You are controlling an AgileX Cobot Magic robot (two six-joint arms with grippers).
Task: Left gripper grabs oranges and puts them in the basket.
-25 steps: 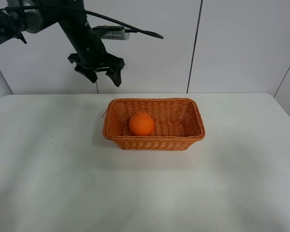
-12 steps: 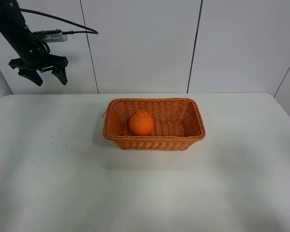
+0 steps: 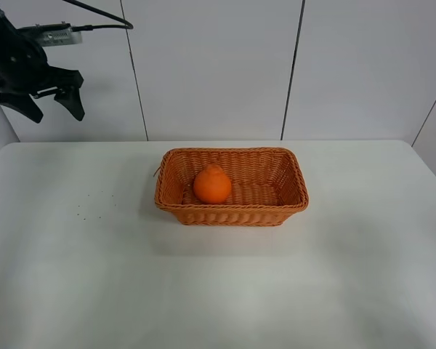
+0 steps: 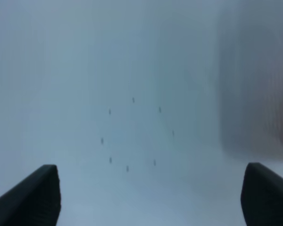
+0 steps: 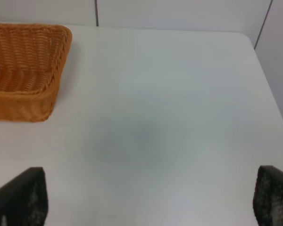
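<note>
while the overhead camera gives me the whole bench [image 3: 73, 291], i read the scene from there first: the orange [image 3: 212, 185] sits inside the basket [image 3: 291, 190], in its left half, knob upward, close to or touching the wicker floor. the left claw [image 3: 46, 107] hangs high at the far left edge of the view, well apart from the basket, its two fingers spread and holding nothing. judging by that, the placing step looks done.

from the left wrist camera the picture is smeared, so i trust little of it. i see both fingertips [image 4: 35, 195] at the lower corners with a wide gap between them, nothing in it, and a ring of small dark specks [image 4: 132, 136] on the pale surface beyond. neither fruit nor basket shows clearly.

from the right wrist camera i see the basket's [image 5: 47, 101] right end on the bench, and that arm's claw [image 5: 146, 200] with its fingers wide apart, empty.

as for handling, i'd judge the fruit light to moderate, firm but slightly yielding, with a pebbled rind that should give decent friction. being rounded, it could roll or squirt out of a skewed pinch. i'd take it across its widest girth, below the knob, with modest squeeze to avoid bruising.
</note>
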